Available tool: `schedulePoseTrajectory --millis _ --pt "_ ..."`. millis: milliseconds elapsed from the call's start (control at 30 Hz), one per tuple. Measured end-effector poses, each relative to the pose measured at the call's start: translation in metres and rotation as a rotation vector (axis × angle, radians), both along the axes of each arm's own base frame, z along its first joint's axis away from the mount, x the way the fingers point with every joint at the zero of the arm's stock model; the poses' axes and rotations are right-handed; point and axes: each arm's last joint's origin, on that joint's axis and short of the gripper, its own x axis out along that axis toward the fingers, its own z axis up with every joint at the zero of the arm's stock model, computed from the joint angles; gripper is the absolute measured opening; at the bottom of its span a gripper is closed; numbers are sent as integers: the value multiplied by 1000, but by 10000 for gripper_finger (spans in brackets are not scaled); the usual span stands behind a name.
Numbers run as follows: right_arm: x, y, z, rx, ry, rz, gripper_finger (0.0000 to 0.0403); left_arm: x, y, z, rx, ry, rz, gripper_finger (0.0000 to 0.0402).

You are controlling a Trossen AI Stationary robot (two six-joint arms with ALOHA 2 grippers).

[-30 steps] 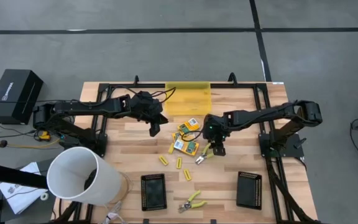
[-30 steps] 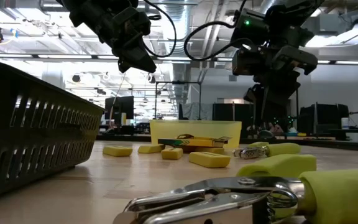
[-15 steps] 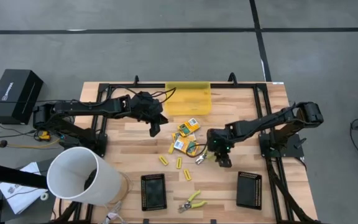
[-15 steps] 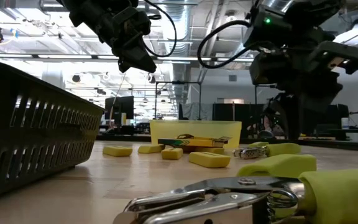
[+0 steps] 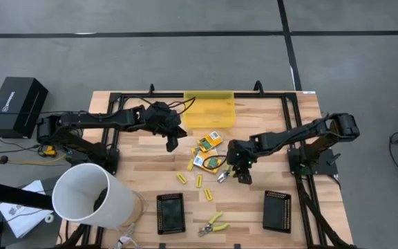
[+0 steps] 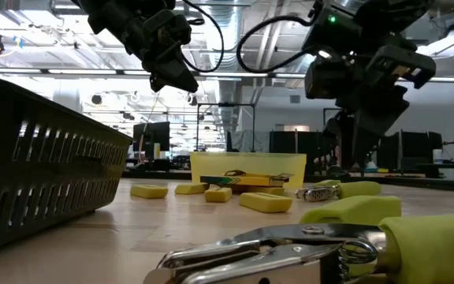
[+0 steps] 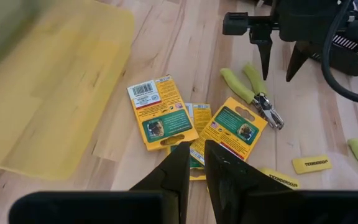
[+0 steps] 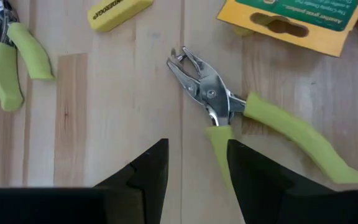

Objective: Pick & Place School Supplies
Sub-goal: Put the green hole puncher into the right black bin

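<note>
While the right hand gapes over pliers — one handle tip behind a finger.

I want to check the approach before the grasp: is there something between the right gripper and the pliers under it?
Nothing visible stands between them. The right gripper hangs open above the pliers, and in its wrist view mostly bare table shows around the tool. The printed boxes and yellow sticks lie off to the side.
</note>
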Motion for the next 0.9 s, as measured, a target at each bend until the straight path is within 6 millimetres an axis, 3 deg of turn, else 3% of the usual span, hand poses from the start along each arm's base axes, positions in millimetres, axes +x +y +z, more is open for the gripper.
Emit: schedulePoseTrajectory --millis 433,633,900 --pt "-1 -14 -7 -17 -6 -59 154 0 1 0 40 6 -17 44" --pt "8 -13 -31 26 49 -41 154 -1 1 -2 39 9 -17 44" --pt "17 -9 -40 47 66 -20 154 -10 -2 -27 -30 80 -8 44"
